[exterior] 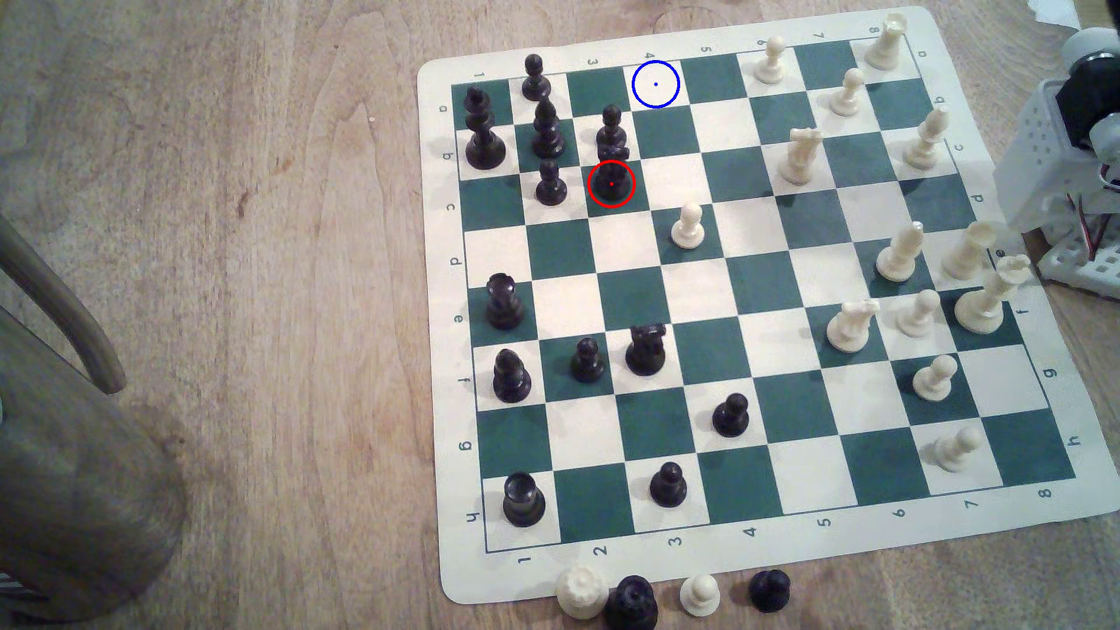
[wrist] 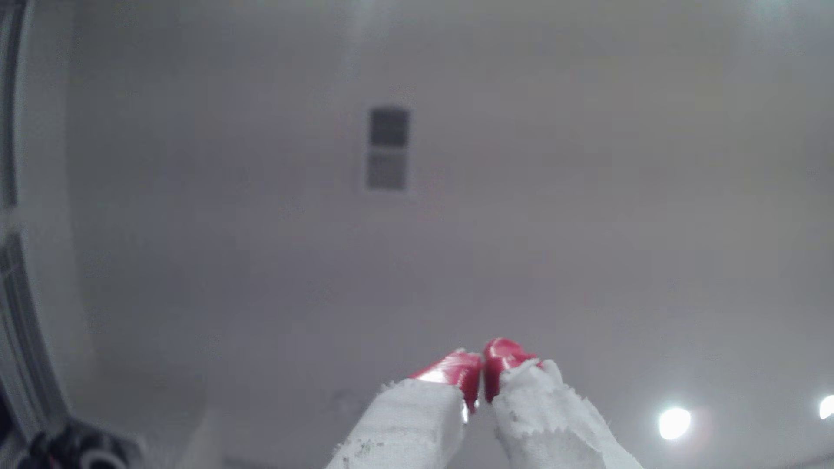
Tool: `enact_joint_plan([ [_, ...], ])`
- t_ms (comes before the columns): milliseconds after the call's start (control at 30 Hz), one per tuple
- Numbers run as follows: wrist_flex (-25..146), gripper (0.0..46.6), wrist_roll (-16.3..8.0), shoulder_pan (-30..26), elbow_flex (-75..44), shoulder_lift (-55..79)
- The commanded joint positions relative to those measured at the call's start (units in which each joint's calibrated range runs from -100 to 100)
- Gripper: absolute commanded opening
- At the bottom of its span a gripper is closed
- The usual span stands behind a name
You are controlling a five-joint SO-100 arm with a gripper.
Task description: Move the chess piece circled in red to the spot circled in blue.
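The red-circled chess piece is a black knight (exterior: pixel 611 175) standing on a dark green square of the green-and-cream board (exterior: pixel 757 539), in the far middle part of the exterior view, just in front of a black pawn (exterior: pixel 612 124). The blue-circled spot (exterior: pixel 655 84) is a bare cream square on the board's far edge, two rows beyond the knight and one column to the exterior view's right. In the wrist view my gripper (wrist: pixel 482 360) is shut, its red tips touching with nothing between them, pointing at a pale ceiling. Part of the arm (exterior: pixel 1073 139) sits at the exterior view's right edge.
Black pieces crowd the board's left columns, with a black king (exterior: pixel 483 130) and bishop (exterior: pixel 547 130) near the knight. White pieces stand along the right side; a white pawn (exterior: pixel 688 225) is mid-board. Several captured pieces (exterior: pixel 666 596) lie in front of the board. A metal pot stands at left.
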Motion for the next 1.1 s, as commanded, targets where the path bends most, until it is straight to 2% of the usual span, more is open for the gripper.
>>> enact_joint_plan([
  [0,16.7,0.2,-0.2,1.3,-7.7,0.1],
  [167,42.5,0.2,-0.2,5.0,-17.9,0.1],
  [200,51.6,0.2,-0.2,7.1,-20.9,0.1],
  [533,75.7,0.2,-0.7,9.5,-24.7,3.9],
  [600,78.1,0.8,-5.0,9.9,-25.2,4.1],
  [633,82.3,4.3,-9.1,11.0,-26.4,4.4],
  [667,83.4,6.5,-11.0,11.7,-26.5,4.4],
  [700,85.2,6.9,-11.5,12.0,-26.9,4.6],
  [733,86.4,5.6,-11.5,12.4,-27.1,4.8],
  [767,90.4,1.2,-9.2,13.4,-28.1,6.5],
  [800,92.8,0.2,-7.5,13.4,-28.9,7.4],
  [900,94.2,0.2,-9.4,12.5,-29.1,9.0],
  [1067,99.0,0.2,-8.4,7.7,-35.8,19.7],
])
